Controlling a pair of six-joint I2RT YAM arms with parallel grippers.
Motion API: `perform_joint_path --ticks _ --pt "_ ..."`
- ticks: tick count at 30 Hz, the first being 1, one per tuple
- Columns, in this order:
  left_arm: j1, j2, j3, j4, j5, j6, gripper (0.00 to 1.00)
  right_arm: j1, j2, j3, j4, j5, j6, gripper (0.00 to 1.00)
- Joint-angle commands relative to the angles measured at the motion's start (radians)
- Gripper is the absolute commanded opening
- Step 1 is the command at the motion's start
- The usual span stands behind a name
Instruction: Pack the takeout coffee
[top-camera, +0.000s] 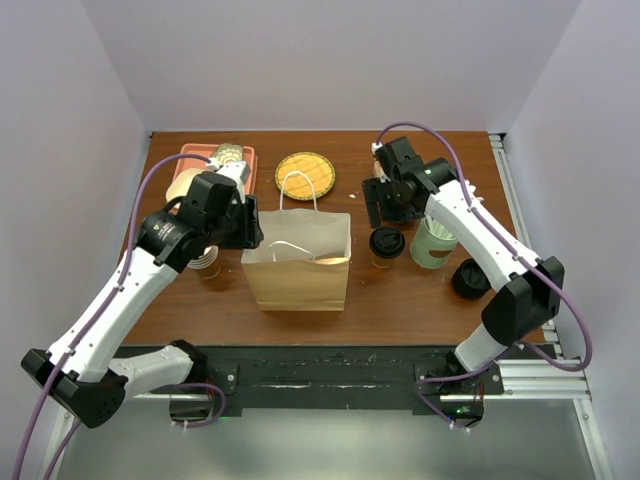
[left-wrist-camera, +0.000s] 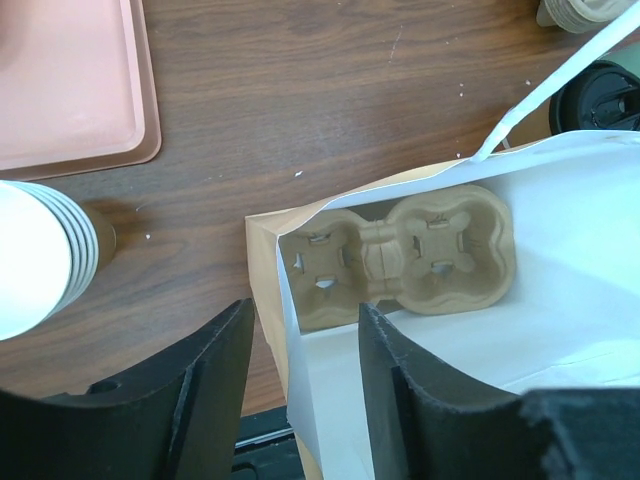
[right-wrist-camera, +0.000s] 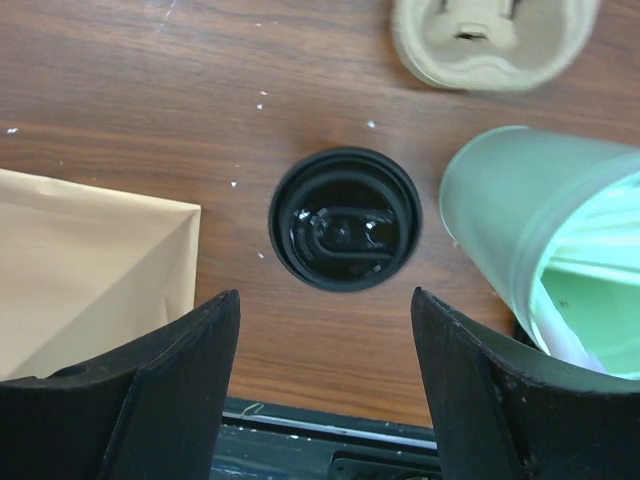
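Coffee cup (right-wrist-camera: 345, 218) sits on table (top-camera: 395, 295), just R of paper bag (top-camera: 297, 268).
My R claw (right-wrist-camera: 325, 295) hangs over it, wide open, holding nothing. L claw (left-wrist-camera: 305, 310) is open too, bag's edge btw its fingers.

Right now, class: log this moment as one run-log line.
left fingers: open, astride paper bag wall | right fingers: open above lidded coffee cup | cup on table, not yet bagged | carrier in bag

Bright, even overhead light, soft shadows; jaws blur close up (both wrist views).
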Motion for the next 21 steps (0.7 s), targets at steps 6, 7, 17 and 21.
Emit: perform_joint_path --ticks 6,7,17,21 --pt "0.003 -0.042 0.047 -0.015 -0.002 0.057 0.54 -0.006 0.114 0.01 0.052 -0.03 -0.116 0.75" --pt "0.003 -0.042 0.048 -0.018 -0.003 0.061 0.54 -0.006 0.134 0.015 0.054 -0.022 -0.127 0.76" --pt "0.003 -0.046 0.058 -0.025 -0.014 0.076 0.54 -0.007 0.174 0.001 0.032 0.019 -0.145 0.78" --pt "0.005 -0.034 0.056 -0.017 -0.003 0.076 0.54 -0.007 0.162 -0.023 0.035 0.022 -0.145 0.79"
